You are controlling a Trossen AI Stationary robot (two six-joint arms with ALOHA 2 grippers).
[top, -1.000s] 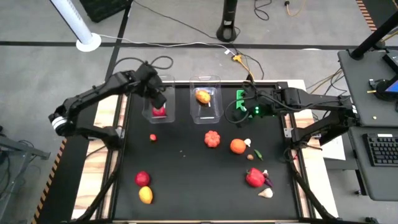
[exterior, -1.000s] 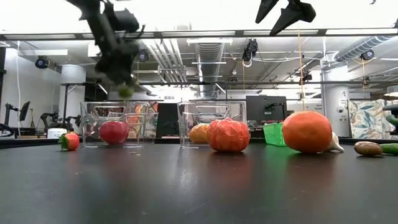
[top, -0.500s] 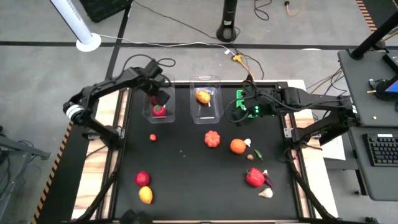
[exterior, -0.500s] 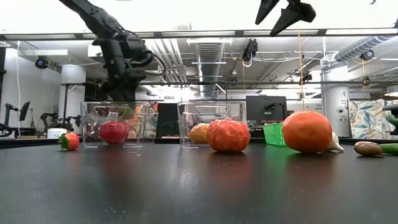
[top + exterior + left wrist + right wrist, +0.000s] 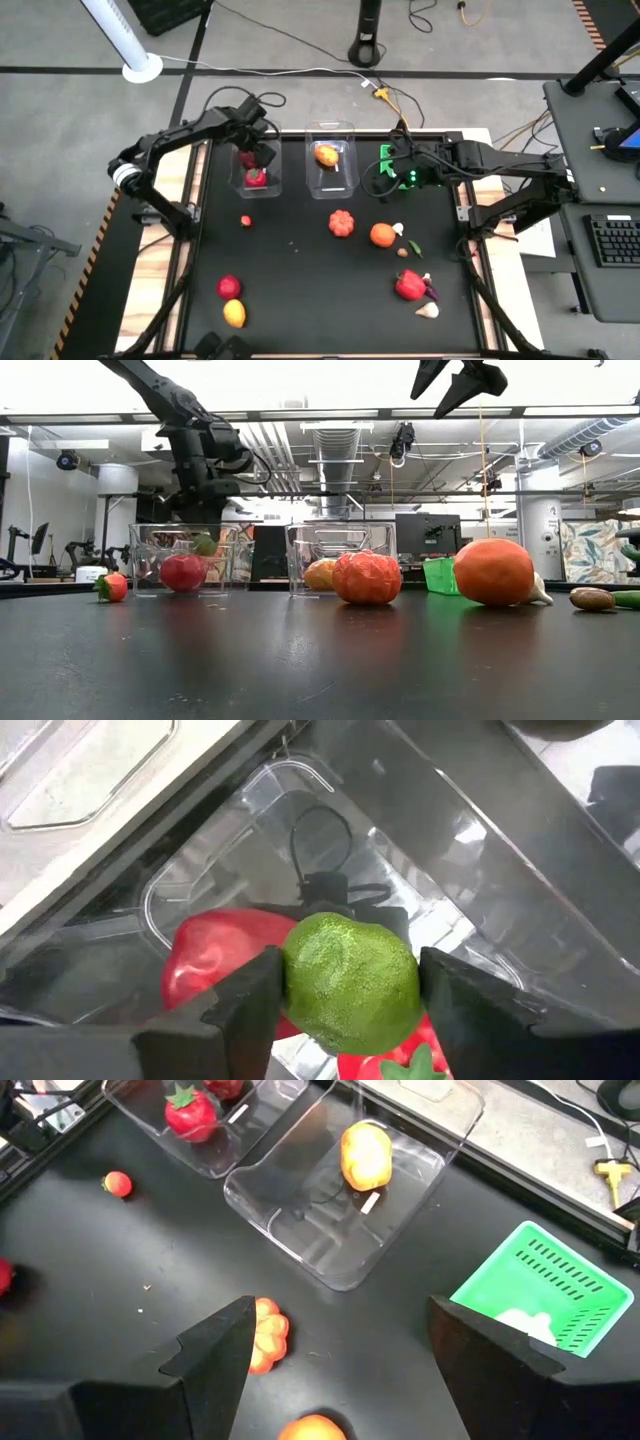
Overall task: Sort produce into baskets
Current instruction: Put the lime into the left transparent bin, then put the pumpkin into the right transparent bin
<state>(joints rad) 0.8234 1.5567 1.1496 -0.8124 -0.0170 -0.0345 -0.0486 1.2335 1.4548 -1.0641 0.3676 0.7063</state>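
Left gripper (image 5: 345,995) over left clear tub (image 5: 252,172), jaws flanking lime (image 5: 350,982), grip uncertain | right gripper (image 5: 335,1355) jaws spread, waiting near green basket (image 5: 545,1295) | sorted: few pieces | worktop (image 5: 300,290): most produce left

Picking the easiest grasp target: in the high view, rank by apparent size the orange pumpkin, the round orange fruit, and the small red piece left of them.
1. orange pumpkin
2. round orange fruit, nearly the same size, so that order is unsure
3. small red piece, clearly smallest
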